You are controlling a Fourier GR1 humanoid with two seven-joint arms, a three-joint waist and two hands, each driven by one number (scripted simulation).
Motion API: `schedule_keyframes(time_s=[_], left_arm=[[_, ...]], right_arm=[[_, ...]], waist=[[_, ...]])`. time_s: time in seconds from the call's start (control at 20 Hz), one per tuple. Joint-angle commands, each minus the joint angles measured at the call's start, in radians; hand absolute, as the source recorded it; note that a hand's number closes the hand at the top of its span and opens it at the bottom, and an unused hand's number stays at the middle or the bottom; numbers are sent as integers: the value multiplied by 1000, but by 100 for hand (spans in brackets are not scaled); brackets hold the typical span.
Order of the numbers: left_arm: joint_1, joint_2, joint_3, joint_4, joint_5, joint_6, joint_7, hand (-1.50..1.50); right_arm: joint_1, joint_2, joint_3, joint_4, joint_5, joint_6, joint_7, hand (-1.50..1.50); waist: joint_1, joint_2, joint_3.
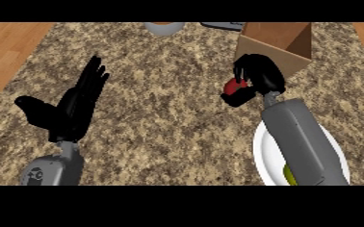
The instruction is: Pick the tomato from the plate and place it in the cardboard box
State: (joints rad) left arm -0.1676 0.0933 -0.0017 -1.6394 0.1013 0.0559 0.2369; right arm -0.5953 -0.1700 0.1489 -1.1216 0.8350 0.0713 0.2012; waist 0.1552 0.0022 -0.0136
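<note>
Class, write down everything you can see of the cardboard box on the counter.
The cardboard box is plain brown and open at the top, its inside walls showing. It stands upright on the speckled counter at the far right. The right hand, curled round the red tomato, overlaps its near corner; contact cannot be told.

view: one, from the robot's head | looks: steeply down at the counter [163, 77] | near: close, left arm [53, 168] and right arm [302, 139] enter from the bottom | far side: box [284, 41]
</note>
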Motion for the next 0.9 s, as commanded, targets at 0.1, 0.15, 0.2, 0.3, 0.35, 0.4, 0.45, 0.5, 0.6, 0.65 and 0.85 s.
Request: schedule_keyframes(time_s=[0.1, 0.15, 0.2, 0.3, 0.35, 0.4, 0.45, 0.5, 0.6, 0.65, 0.85], left_arm=[[-27, -14, -18, 10, -13, 9, 3, 0], [-25, -2, -5, 15, 1, -2, 15, 0], [-45, 8, 6, 29, 11, -16, 9, 0], [-33, -18, -22, 38, -17, 3, -11, 0], [-27, -21, -13, 54, -1, -5, -18, 0], [-57, -2, 4, 43, 0, -2, 0, 0], [-44, -5, 9, 34, -8, 15, 3, 0], [-62, -1, 17, 58, 5, -1, -11, 0], [-56, -26, -2, 73, -23, 29, -14, 0], [-40, -12, 11, 49, -22, 31, -12, 0], [-24, 33, 54, 8, 10, 6, 3, 0]], right_arm=[[-259, 165, 237, 30, 195, -28, 364, 150], [-300, 166, 260, 35, 176, -37, 423, 150], [-341, 167, 291, 41, 156, -41, 476, 150], [-400, 168, 313, 34, 118, -109, 595, 150], [-417, 168, 298, 12, 99, -170, 645, 150], [-446, 169, 307, 26, 117, -207, 702, 150], [-495, 169, 313, 30, 118, -214, 761, 150], [-512, 169, 350, 43, 137, -254, 815, 150], [-583, 170, 356, 66, 151, -290, 918, 150], [-590, 170, 357, 89, 174, -320, 967, 150], [-692, 170, 367, 153, 192, -339, 1089, 150]], waist=[[13, -2, 5], [21, 1, 7], [15, 5, 7], [7, 6, 9], [3, 7, 9], [-4, 7, 10], [-8, 3, 10], [-6, 8, 9], [-36, 6, 10], [-45, 3, 10], [-61, -1, 11]])
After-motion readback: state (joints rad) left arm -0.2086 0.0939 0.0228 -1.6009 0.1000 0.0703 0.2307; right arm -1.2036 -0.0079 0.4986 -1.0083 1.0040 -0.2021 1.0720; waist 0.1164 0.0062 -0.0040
